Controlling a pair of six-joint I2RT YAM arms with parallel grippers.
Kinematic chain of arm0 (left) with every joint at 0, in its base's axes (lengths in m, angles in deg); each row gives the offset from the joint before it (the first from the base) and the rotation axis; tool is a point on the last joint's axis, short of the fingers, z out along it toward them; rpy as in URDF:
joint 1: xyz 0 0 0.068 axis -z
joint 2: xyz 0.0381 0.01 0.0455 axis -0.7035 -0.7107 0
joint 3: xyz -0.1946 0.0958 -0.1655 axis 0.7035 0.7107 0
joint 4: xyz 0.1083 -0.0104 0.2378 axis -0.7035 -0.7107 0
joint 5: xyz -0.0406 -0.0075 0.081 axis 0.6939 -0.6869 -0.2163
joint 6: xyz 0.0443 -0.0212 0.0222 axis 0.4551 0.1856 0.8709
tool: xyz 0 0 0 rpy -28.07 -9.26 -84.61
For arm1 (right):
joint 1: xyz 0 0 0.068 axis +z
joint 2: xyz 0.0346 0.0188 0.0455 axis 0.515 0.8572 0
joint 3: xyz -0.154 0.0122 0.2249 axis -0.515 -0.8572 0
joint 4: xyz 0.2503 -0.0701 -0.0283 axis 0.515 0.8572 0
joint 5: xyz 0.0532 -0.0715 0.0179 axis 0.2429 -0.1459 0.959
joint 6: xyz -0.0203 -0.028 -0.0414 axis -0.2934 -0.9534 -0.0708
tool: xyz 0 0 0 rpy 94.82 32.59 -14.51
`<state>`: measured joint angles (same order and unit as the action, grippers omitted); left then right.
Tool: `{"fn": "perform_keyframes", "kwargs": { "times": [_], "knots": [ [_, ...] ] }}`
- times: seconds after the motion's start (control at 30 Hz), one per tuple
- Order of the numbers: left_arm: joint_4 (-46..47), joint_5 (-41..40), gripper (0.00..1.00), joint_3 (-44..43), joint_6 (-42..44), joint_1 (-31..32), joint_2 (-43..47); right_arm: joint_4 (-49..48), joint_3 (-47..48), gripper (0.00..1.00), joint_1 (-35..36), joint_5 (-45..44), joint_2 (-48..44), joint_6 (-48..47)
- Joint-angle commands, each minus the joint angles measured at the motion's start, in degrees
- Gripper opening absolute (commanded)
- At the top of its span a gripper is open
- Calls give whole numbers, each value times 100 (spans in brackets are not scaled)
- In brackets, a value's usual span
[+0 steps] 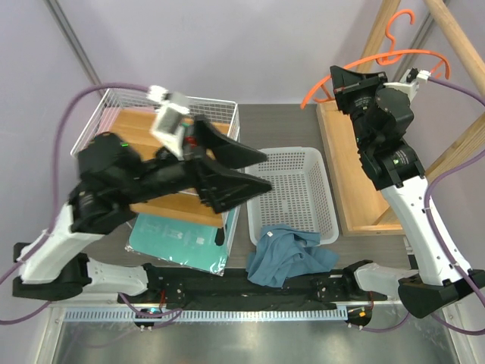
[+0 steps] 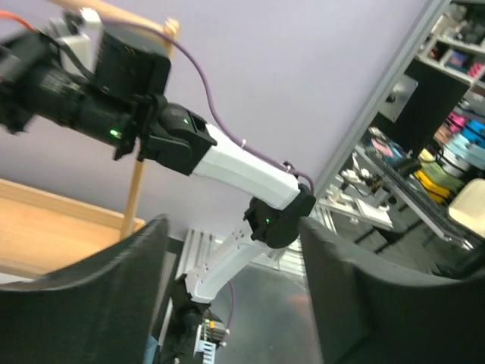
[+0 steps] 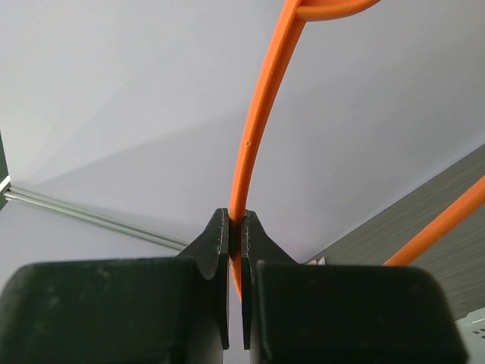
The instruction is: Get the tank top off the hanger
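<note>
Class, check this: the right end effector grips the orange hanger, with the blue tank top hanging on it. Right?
No. The right end effector grips the hanger, but the tank top is off it, crumpled at the basket's near edge; the top view shows this.

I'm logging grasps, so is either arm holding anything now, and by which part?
The right gripper is shut on the hanger, its fingers pinching one thin arm of the frame. The left gripper is open, holding nothing.

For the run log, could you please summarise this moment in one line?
right gripper: shut on hanger | left gripper: open | tank top: off hanger, at basket edge
</note>
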<state>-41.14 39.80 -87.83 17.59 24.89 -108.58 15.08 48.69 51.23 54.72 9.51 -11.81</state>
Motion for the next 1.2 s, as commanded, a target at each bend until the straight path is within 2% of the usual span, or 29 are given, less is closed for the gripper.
{"fn": "perform_keyframes", "kwargs": {
  "times": [0.0, 0.23, 0.4, 0.43, 0.53, 0.7, 0.8, 0.93, 1.17],
  "knots": [
    [-529, -695, 61, 18, 301, -17, 691, -456, 240, 1, -89, 104, 11, 5],
    [-654, 270, 39, 904, -86, -17, 1174, -457, 530, 1, -370, 139, 212, 119],
    [-671, 342, 30, 1423, -156, -17, 1298, -474, 557, 1, -511, -1, 187, 260],
    [-688, 298, 23, 1520, -148, -17, 1298, -492, 531, 1, -520, -62, 169, 338],
    [-873, 97, 21, 1556, 10, -17, 1245, -614, 434, 1, -520, -159, 116, 418],
    [-1382, -720, 20, 1415, 449, -17, 886, -974, 188, 1, -520, -509, 2, 515],
    [-1383, -967, 20, 1406, 634, -26, 710, -1063, 161, 1, -520, -739, -7, 550],
    [-1146, -941, 18, 1336, 880, -122, 499, -1098, 144, 1, -520, -1370, 19, 577],
    [-996, -739, 16, 1081, 889, -342, 182, -1283, 188, 1, -520, -1872, 63, 497]
  ]
}}
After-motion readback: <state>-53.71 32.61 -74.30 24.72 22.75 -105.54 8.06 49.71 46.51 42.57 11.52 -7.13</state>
